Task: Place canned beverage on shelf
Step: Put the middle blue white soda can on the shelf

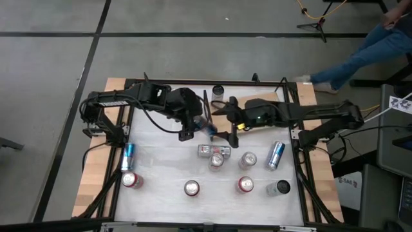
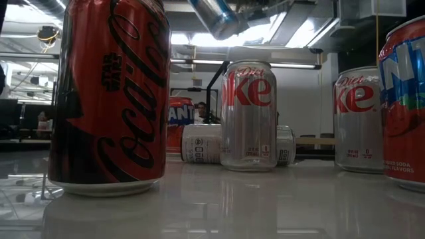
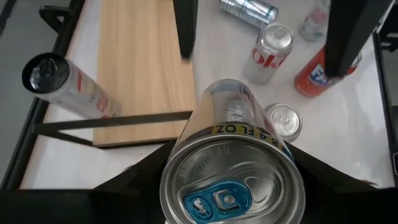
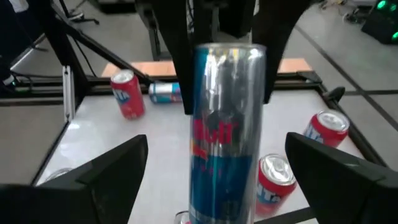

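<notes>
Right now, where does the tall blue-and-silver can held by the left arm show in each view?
High view: blue-and-silver can at centre, between the two arms' tips.
Low view: top edge, tilted.
Left wrist view: bottom centre, lid toward the camera.
Right wrist view: centre, upright.
Shared landmark: Diet Coke can beside the lying silver can, not identifiable in the right wrist view.

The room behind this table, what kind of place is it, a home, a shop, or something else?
Most likely a robotics lab or workshop. The white table sits in a black frame on grey floor marked with dark lines, a tripod and cabling stand nearby, and the low view shows ceiling strip lights over an open workspace.
</notes>
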Robot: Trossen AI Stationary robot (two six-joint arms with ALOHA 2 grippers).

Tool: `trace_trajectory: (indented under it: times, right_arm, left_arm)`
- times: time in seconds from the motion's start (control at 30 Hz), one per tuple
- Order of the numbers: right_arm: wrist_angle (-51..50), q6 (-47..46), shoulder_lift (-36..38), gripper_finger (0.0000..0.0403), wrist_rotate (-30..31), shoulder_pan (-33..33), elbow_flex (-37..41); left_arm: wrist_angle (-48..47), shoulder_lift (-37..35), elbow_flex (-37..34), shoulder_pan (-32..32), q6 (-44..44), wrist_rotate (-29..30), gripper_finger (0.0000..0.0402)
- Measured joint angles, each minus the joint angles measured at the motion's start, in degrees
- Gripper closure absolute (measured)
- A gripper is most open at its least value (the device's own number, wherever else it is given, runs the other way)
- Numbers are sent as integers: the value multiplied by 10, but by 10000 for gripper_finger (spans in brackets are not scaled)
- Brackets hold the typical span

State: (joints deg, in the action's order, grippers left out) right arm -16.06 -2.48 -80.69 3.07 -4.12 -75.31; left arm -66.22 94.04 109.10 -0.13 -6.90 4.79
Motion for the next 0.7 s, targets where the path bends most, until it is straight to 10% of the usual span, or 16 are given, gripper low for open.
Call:
trace_trajectory:
  times: [0.7]
  right_arm:
    - [1, 0, -54, 33, -26, 0, 0]
  left_arm:
    - [34, 0, 0, -22, 0, -26, 182]
